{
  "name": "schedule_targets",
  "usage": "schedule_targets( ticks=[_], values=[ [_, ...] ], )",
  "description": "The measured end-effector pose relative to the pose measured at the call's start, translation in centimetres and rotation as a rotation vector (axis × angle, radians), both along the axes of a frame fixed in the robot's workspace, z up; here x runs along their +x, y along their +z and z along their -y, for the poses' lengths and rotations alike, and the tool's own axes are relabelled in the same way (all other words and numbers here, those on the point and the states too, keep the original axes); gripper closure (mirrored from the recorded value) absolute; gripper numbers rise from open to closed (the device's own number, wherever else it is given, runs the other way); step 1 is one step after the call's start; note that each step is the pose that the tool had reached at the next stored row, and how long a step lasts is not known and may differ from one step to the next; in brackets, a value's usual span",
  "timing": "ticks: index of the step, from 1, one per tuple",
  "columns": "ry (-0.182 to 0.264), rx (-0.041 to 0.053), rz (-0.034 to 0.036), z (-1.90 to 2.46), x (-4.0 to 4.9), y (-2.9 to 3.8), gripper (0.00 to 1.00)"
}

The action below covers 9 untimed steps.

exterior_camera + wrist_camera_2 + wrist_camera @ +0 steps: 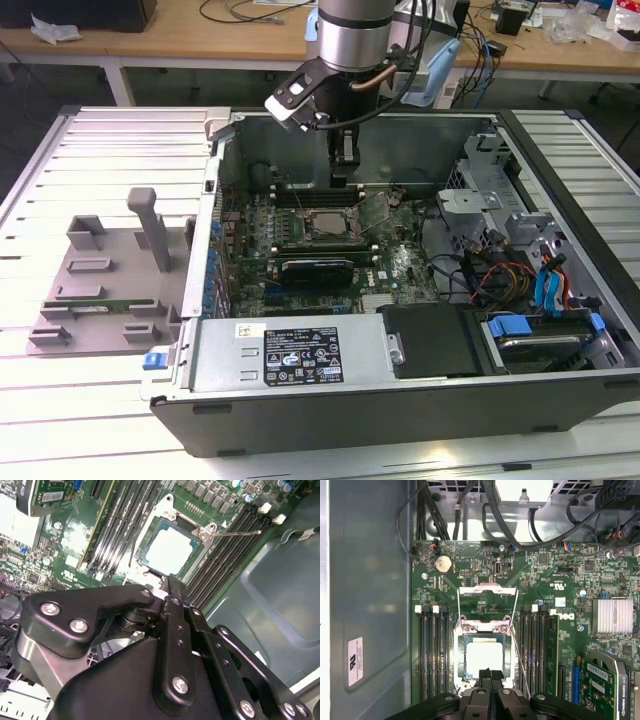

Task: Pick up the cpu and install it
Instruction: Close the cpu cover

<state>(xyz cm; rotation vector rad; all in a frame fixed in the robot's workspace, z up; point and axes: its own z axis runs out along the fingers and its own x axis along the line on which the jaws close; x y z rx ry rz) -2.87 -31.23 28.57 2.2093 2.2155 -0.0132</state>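
Exterior view: we see a slatted white tabletop (100,140) carrying an open computer case (300,420) that lies flat, its metal walls boxing in a green motherboard (415,262). The robot arm (355,35) hangs down inside the case, near the far wall. On the exterior view's left, a grey fixture tray (100,290) sits just beside the case. The cpu (325,226) lies flat in its socket on the board, close under the arm's tip.

In the first wrist view we find the cpu (482,657) shining silver in the socket. Rows of black memory slots (434,650) flank it closely on both sides, and a hinged metal frame (487,591) is folded back from it. The fingers (485,677) are clenched together, grasping nothing, over the socket's edge; we cannot tell whether they touch it.

The second wrist view adds a thin wire lever (240,532) angled out beside the socket, and a bare grey case panel (280,580) past the slots.
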Motion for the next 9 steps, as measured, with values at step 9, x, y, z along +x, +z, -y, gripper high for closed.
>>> schedule_targets(
  ticks=[9],
  values=[
    [0.0,0.0003,-0.0043,-0.01,4.16,-0.01,0.89]
  ],
)
